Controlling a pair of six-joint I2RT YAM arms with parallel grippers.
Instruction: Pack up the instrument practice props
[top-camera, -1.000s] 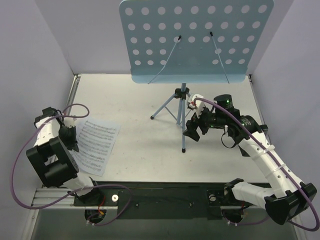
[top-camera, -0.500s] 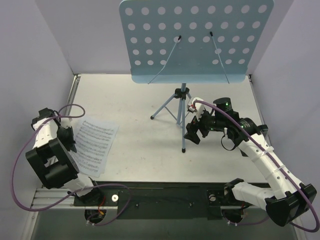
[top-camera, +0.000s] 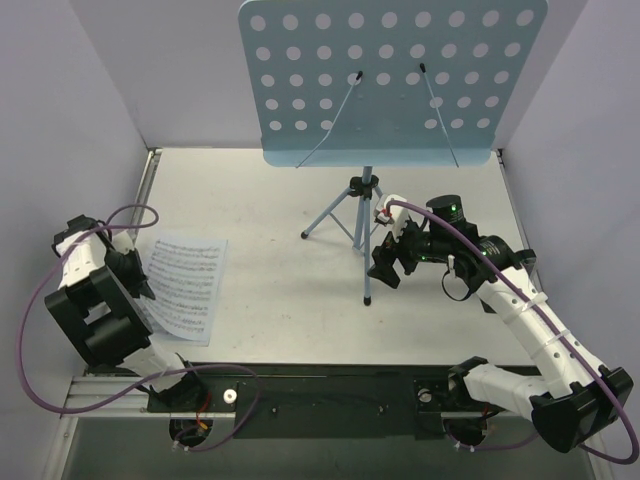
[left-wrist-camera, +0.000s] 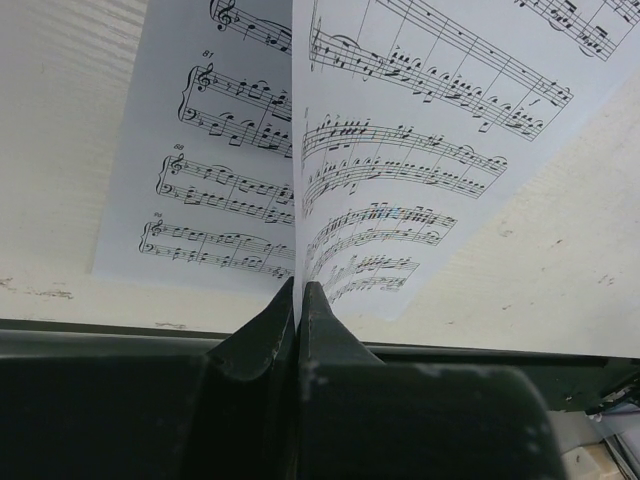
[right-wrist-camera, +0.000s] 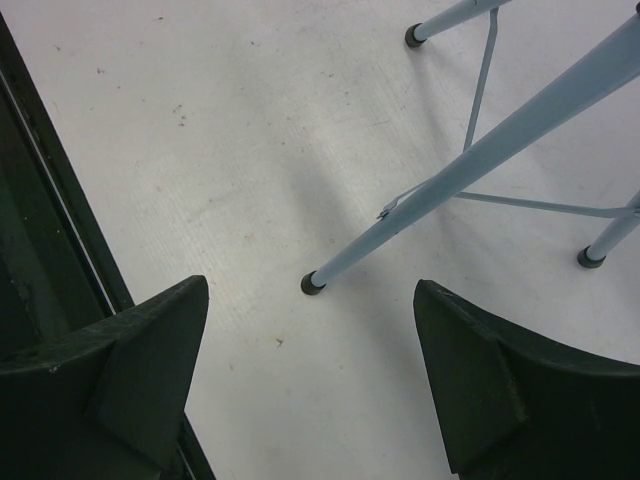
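The light-blue hole-punched music stand (top-camera: 395, 80) stands at the back on thin tripod legs (top-camera: 340, 215). White sheet-music pages (top-camera: 185, 285) lie at the left of the table. My left gripper (top-camera: 140, 285) is shut on the pages' near-left edge. In the left wrist view the gripper (left-wrist-camera: 298, 290) pinches an upturned page (left-wrist-camera: 400, 150), with another page (left-wrist-camera: 210, 170) flat beneath. My right gripper (top-camera: 385, 262) hangs open just right of the stand's near leg. In the right wrist view that gripper (right-wrist-camera: 311, 300) has the leg (right-wrist-camera: 470, 160) and its black foot beyond the open fingers, untouched.
A black rail (top-camera: 320, 385) runs along the table's near edge and shows under the left wrist (left-wrist-camera: 500, 360). Purple walls close in the left, back and right; the left arm is close to the left wall. Two more tripod feet (right-wrist-camera: 590, 258) stand beyond the right gripper.
The left arm has turned a little, turning the sheet music with it. The right gripper has hardly moved and stays open.
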